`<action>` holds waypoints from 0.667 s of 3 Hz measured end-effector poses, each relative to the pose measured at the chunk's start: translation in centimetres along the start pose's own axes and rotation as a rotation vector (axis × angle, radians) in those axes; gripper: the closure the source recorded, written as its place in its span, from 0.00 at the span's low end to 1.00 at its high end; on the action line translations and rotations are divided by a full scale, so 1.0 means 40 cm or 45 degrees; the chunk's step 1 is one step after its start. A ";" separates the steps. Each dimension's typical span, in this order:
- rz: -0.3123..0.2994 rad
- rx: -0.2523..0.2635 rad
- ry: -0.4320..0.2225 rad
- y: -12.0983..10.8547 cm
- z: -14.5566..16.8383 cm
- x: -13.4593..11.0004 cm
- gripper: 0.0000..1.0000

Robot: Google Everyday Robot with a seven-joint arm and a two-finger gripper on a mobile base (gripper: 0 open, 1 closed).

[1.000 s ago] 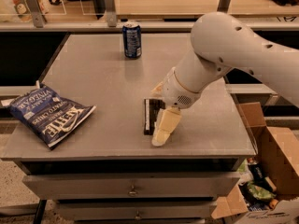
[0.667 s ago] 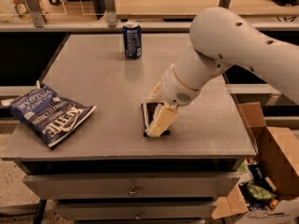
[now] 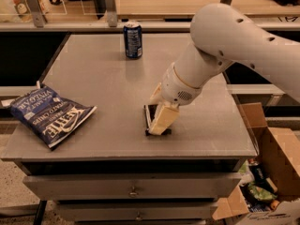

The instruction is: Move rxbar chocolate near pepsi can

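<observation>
The rxbar chocolate (image 3: 149,118), a flat dark bar, lies on the grey table (image 3: 93,74) near its front edge, right of centre. My gripper (image 3: 159,110) is down right over the bar and covers most of it; its cream fingers (image 3: 163,119) are nearly shut and closing on it. Only the bar's left edge and near end show. The pepsi can (image 3: 132,40), dark blue with a silver top, stands upright at the table's far edge, well behind the bar and slightly to the left.
A large blue chip bag (image 3: 49,116) lies at the table's front left corner. An open cardboard box (image 3: 269,172) with items sits on the floor to the right. Drawers run below the tabletop. A counter rail stands behind the table.
The gripper has been closing on the bar, and covers more of it. The bar has shifted slightly; the can and chip bag have not moved.
</observation>
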State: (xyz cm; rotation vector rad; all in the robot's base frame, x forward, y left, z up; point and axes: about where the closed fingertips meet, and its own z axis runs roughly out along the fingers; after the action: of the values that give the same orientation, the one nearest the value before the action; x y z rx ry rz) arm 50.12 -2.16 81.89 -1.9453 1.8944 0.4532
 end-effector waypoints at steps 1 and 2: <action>-0.002 0.000 0.001 0.002 0.000 -0.002 1.00; -0.036 0.020 -0.012 -0.020 -0.010 -0.022 1.00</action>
State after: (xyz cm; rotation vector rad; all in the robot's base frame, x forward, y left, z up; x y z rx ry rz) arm 50.85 -1.58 82.72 -1.9540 1.8564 0.4377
